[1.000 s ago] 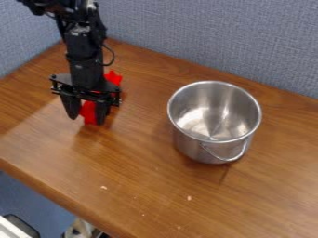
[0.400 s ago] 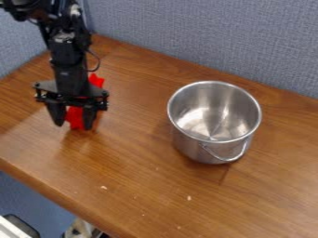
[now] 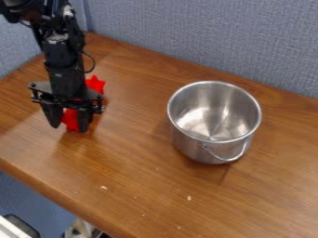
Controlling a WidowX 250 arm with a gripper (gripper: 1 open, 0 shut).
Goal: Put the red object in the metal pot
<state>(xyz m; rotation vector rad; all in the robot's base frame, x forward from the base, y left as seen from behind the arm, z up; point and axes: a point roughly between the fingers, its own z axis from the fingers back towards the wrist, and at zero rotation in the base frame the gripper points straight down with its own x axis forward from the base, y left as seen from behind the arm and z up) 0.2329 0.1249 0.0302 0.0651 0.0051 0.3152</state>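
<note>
The red object [image 3: 87, 113] shows between the black fingers of my gripper [image 3: 67, 119] at the left of the wooden table, with another red part visible behind at the wrist. My gripper points straight down and is shut on the red object, low over the tabletop; I cannot tell whether the object touches the wood. The metal pot [image 3: 215, 119] stands upright and empty at the right, well apart from the gripper.
The wooden table [image 3: 137, 167] has its front edge running diagonally at the lower left. A blue-grey wall [image 3: 224, 37] rises behind the table. The black arm [image 3: 56, 42] comes down from the upper left.
The gripper with the red object has moved left, away from the pot, most of it in the first half second. The pot has not moved.
</note>
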